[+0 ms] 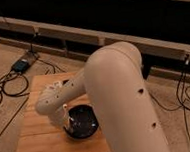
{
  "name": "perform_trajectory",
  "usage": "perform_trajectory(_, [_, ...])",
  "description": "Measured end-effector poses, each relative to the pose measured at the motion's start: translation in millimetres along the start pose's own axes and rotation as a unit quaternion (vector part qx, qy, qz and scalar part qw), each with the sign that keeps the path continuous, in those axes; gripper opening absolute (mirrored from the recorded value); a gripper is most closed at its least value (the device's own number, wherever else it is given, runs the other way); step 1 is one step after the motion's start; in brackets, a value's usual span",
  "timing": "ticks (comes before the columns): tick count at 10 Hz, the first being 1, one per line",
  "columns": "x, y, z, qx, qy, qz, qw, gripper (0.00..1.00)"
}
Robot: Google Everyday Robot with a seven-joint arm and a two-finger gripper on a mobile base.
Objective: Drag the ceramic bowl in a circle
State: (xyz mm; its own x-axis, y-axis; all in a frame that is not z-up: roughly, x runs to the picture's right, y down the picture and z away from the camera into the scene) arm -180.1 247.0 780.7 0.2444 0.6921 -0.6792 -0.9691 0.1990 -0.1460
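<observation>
The ceramic bowl (83, 122), round, shallow and black with a glossy inside, sits on the wooden table (38, 140) near its middle. My gripper (68, 121) reaches down at the bowl's left rim, just under the white wrist (52, 102). The large white arm (120, 88) rises over the bowl's right side and hides part of the table.
Black cables (4, 91) and a small box (22, 65) lie on the floor to the left. A light-coloured railing (60, 36) runs across the back.
</observation>
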Motion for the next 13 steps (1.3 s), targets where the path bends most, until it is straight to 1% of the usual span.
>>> perform_trajectory(2, [-14.6, -4.9, -5.5, -0.008, -0.006, -0.004, 0.9999, 0.0])
perform_trajectory(3, [-24.2, -0.7, -9.5, -0.019, -0.011, -0.01, 0.9997, 0.0])
perform_trajectory(5, [-38.6, 21.5, -19.3, -0.041, -0.017, -0.037, 0.9983, 0.0])
perform_trajectory(6, [-39.5, 42.6, -25.9, -0.056, -0.018, -0.061, 0.9964, 0.0])
perform_trajectory(7, [-35.6, 58.2, -30.3, -0.066, -0.016, -0.078, 0.9946, 0.0])
perform_trajectory(8, [-25.2, 79.5, -37.1, -0.081, -0.011, -0.1, 0.9916, 0.0])
perform_trajectory(9, [-7.3, 100.5, -44.7, -0.096, -0.002, -0.124, 0.9876, 0.0])
perform_trajectory(10, [6.6, 110.9, -49.4, -0.103, 0.005, -0.138, 0.9851, 0.0])
perform_trajectory(11, [24.6, 119.4, -54.7, -0.108, 0.014, -0.151, 0.9824, 0.0])
perform_trajectory(12, [45.9, 121.8, -59.9, -0.112, 0.026, -0.16, 0.9803, 0.0])
perform_trajectory(13, [57.9, 118.4, -61.6, -0.112, 0.033, -0.16, 0.9802, 0.0])
